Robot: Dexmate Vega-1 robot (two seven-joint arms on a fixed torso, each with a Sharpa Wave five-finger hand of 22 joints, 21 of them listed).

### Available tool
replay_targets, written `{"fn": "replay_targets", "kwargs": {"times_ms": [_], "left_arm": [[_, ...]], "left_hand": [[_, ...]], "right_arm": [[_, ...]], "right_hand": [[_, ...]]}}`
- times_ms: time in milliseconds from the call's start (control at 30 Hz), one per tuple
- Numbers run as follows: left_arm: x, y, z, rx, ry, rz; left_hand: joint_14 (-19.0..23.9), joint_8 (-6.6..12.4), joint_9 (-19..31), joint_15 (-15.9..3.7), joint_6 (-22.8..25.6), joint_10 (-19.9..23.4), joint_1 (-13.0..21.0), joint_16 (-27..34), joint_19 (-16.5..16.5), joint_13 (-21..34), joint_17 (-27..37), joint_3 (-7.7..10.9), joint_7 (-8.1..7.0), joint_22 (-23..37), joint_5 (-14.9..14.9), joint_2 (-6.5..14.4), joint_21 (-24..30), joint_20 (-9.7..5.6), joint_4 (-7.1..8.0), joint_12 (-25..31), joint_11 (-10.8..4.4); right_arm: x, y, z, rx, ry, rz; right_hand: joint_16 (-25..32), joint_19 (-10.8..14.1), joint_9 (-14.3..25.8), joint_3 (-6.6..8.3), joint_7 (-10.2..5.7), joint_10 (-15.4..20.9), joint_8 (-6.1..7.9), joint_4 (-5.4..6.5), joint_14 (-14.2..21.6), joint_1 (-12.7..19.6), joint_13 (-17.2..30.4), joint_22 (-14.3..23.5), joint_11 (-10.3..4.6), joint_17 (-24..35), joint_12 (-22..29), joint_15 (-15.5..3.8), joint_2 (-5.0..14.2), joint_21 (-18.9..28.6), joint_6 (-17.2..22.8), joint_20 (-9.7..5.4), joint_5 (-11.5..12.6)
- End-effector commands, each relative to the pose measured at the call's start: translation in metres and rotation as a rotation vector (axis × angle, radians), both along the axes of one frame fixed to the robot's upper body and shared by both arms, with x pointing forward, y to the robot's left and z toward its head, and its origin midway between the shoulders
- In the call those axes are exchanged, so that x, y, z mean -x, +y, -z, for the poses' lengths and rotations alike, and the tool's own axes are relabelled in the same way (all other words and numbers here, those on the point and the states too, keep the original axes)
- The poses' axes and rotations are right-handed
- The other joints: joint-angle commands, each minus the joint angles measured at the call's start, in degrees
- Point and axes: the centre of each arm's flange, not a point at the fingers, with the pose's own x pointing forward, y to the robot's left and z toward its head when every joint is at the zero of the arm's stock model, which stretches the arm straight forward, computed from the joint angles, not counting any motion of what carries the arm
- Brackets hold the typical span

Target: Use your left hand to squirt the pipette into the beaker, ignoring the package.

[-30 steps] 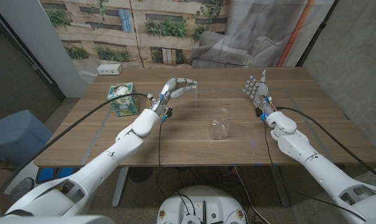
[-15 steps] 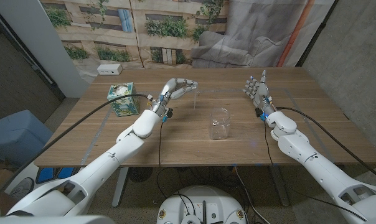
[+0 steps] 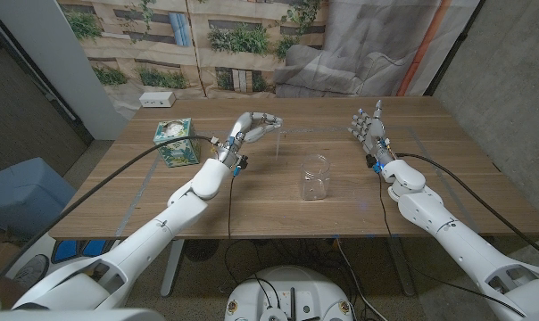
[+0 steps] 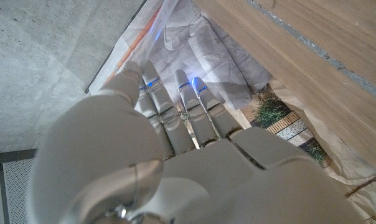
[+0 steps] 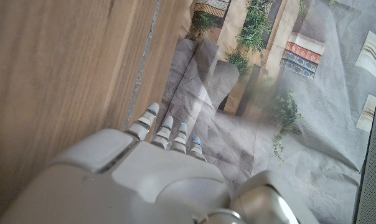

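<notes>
Robot test room or lab: bare concrete walls (image 3: 501,53), wooden table (image 3: 252,196), printed garden backdrop (image 3: 189,40) and crumpled sheeting (image 3: 359,45) at frame top.

clear glass beaker (image 3: 315,176) (glossy), wooden table (image 3: 252,201)

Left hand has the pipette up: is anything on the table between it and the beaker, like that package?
Nothing visible. The left hand holds the thin clear pipette above bare wood, left of the clear glass beaker. The green printed package lies on the far side, away from the beaker.
</notes>
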Motion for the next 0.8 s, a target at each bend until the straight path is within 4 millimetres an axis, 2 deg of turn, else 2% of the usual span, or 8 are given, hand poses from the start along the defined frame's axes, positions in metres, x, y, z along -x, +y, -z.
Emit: {"fn": "replay_targets", "kwargs": {"times_ms": [33,67,133,300,367,400,533,800], "left_arm": [[0.001,0.000,0.002,0.021,-0.029,-0.039],[0.001,0.001,0.002,0.027,-0.027,-0.042],[0.001,0.003,0.002,0.029,-0.023,-0.043],[0.001,0.006,0.002,0.051,0.003,-0.053],[0.000,0.006,0.002,0.039,0.038,-0.041],[0.000,0.006,0.002,0.038,0.047,-0.037],[0.000,0.008,0.003,0.026,0.065,-0.038],[-0.002,0.017,0.002,0.025,0.095,-0.043]], "left_hand": [[1.0,0.60,0.2,-8.86,1.5,2.7,1.1,0.2,0.5,0.3,0.1,-0.34,-0.14,0.3,0.4,0.0,0.3,-2.04,0.02,0.5,-1.21],[1.1,0.66,0.2,-8.86,1.6,2.9,1.2,0.3,0.6,0.3,0.1,-0.38,-0.13,0.3,0.5,0.0,0.3,-2.12,0.05,0.5,-1.22],[1.5,0.67,0.3,-8.91,1.6,3.2,1.4,0.3,0.4,0.3,0.1,-0.45,-0.13,0.3,0.6,0.0,0.2,-2.49,0.08,0.6,-1.19],[2.3,0.93,0.3,-8.92,2.2,4.1,1.7,0.4,0.4,0.4,0.2,-0.79,-0.19,0.3,0.7,-0.1,0.2,-2.94,0.24,0.8,-1.10],[2.9,0.41,0.3,-8.92,1.2,3.7,2.0,0.4,0.5,0.2,0.2,-1.14,-0.21,0.3,0.6,-0.5,0.2,-3.01,0.23,0.4,-1.15],[2.6,-0.16,0.3,-8.72,0.0,2.9,1.9,-0.1,0.5,0.1,0.0,-1.18,-0.02,0.3,0.4,-0.4,0.2,-2.78,0.47,-0.2,-1.21],[1.2,-1.15,0.3,-8.32,-2.1,0.7,1.0,-1.1,-0.1,0.1,-0.4,-1.24,0.61,0.4,0.0,-0.1,0.0,-1.92,0.88,-1.2,-1.31],[-1.3,-1.76,0.3,-7.70,-3.9,-1.8,-1.2,-1.9,-1.2,0.2,-0.7,-1.32,0.71,0.4,0.0,0.1,-0.3,-0.80,1.53,-2.0,-1.29]], "right_arm": [[0.000,0.000,0.000,0.000,0.000,0.000],[0.000,0.000,0.000,0.000,0.000,0.000],[0.000,0.000,0.000,0.000,0.000,0.000],[0.000,0.000,0.000,0.000,0.000,0.000],[0.000,0.000,0.000,0.000,0.000,0.000],[0.000,0.000,0.000,0.000,0.000,0.000],[0.000,0.000,0.000,0.000,0.000,0.000],[0.000,0.000,0.000,0.000,0.000,0.000]], "right_hand": [[0.3,0.4,0.1,-0.43,-0.53,-0.4,0.19,-0.05,-0.6,0.0,0.1,0.3,-0.29,0.2,0.0,-4.70,3.36,-0.2,0.0,0.12,0.3],[0.4,0.4,0.1,-0.43,-0.59,-0.1,0.20,-0.04,-0.4,0.0,0.2,0.3,-1.09,0.2,0.1,-4.83,3.37,-0.2,0.0,0.19,0.3],[0.4,0.4,0.1,-0.43,-0.49,0.4,0.17,-0.05,-0.5,0.0,0.2,0.3,0.11,0.2,0.3,-4.82,3.35,-0.2,0.0,0.11,0.3],[0.4,0.4,0.1,-0.43,-0.52,0.2,0.23,-0.04,-0.5,0.0,0.1,0.3,-0.28,0.2,0.2,-4.74,3.37,-0.2,0.1,0.14,0.3],[0.4,0.5,0.1,-0.43,-0.61,-0.3,0.20,-0.04,-0.5,0.0,0.1,0.3,-0.18,0.2,0.0,-4.73,3.38,-0.2,0.0,0.12,0.3],[0.4,0.4,0.1,-0.43,-0.53,0.2,0.22,-0.04,-0.5,0.0,0.1,0.3,-0.60,0.2,0.2,-4.83,3.38,-0.2,0.1,0.15,0.3],[0.4,0.4,0.1,-0.42,-0.60,0.2,0.22,-0.04,-0.5,0.0,0.1,0.3,0.02,0.2,0.2,-4.78,3.40,-0.2,0.1,0.13,0.3],[0.4,0.5,0.1,-0.43,-0.44,0.1,0.20,-0.05,-0.5,0.0,0.2,0.3,-0.18,0.2,0.2,-4.72,3.36,-0.2,0.1,0.13,0.3]]}}
